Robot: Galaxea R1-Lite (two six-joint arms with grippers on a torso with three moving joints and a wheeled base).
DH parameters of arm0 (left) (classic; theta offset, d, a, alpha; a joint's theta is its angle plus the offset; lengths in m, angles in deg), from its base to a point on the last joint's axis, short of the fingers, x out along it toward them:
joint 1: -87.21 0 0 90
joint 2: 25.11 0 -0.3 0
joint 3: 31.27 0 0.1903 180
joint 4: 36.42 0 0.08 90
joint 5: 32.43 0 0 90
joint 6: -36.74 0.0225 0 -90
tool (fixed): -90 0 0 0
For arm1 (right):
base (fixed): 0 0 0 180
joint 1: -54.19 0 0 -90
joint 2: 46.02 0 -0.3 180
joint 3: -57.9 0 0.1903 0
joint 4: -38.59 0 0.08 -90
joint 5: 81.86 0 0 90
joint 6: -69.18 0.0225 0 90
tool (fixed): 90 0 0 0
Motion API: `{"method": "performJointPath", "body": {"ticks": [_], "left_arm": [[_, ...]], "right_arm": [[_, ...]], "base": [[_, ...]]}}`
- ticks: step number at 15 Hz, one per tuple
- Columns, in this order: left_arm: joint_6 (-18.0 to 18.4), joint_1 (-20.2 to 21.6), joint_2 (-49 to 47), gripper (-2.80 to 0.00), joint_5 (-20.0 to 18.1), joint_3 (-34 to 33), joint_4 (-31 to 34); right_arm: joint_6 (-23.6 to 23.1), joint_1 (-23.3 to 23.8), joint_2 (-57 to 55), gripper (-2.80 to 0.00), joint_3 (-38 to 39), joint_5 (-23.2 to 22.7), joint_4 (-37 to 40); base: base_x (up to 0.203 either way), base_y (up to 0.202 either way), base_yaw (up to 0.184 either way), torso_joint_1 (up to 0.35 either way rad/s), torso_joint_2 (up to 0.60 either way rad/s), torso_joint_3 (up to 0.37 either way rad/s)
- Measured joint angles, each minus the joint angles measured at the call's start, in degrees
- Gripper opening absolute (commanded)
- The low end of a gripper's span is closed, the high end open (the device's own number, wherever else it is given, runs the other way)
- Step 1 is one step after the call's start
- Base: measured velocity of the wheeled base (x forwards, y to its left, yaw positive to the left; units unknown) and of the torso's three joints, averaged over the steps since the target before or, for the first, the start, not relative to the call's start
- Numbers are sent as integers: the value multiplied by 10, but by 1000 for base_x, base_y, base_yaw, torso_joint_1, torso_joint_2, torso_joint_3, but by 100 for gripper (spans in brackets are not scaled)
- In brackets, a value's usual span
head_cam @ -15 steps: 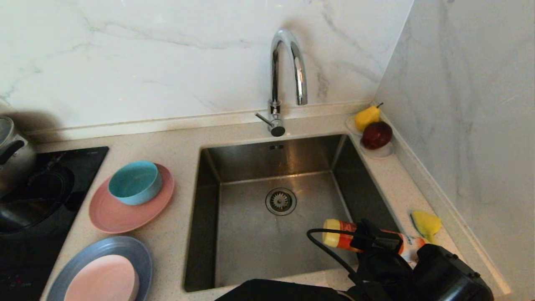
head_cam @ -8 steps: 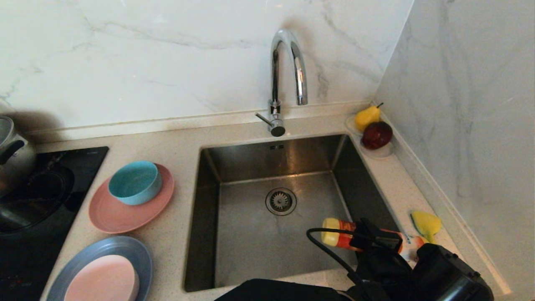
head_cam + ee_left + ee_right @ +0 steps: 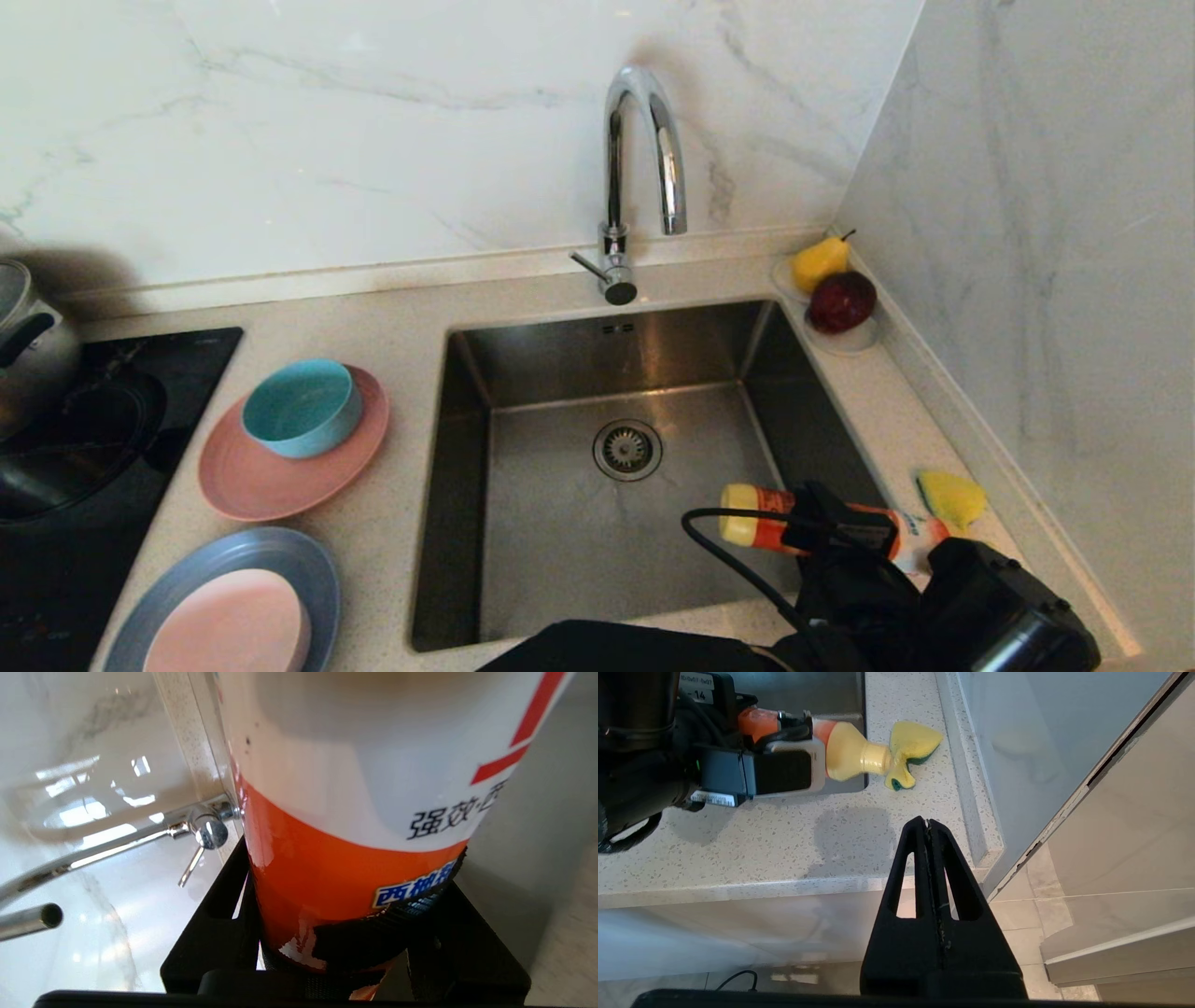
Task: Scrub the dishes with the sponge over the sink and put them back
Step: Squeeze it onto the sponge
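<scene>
One bottle (image 3: pixel 822 534) fills your left gripper (image 3: pixel 840 541), lying level; the sponge (image 3: pixel 950 497) sits just beyond its neck. Right gripper (image 3: pixel 928 823) is closed, empty.

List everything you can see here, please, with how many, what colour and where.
sink: one, steel, centre of counter
tap: one, chrome, behind sink
plates: two, pink and grey-blue, left of sink
bowls: two, teal on pink plate, pale pink on grey-blue plate
sponge: one, yellow and green, right of sink
bottle: one, orange and white, yellow cap, held level over sink's near right corner
fruit: yellow pear, dark red apple, on saucer, back right corner
pot: one, steel, on black hob, far left
left gripper: black, shut on bottle
right gripper: black, shut, off counter's front edge
</scene>
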Motion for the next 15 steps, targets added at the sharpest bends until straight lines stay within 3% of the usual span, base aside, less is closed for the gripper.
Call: {"method": "performJointPath", "body": {"ticks": [15], "left_arm": [[4,8,-5,-280,-4,0,-15]], "right_arm": [[0,0,0,-280,0,0,0]], "base": [[0,0,0,0,0,0]]}}
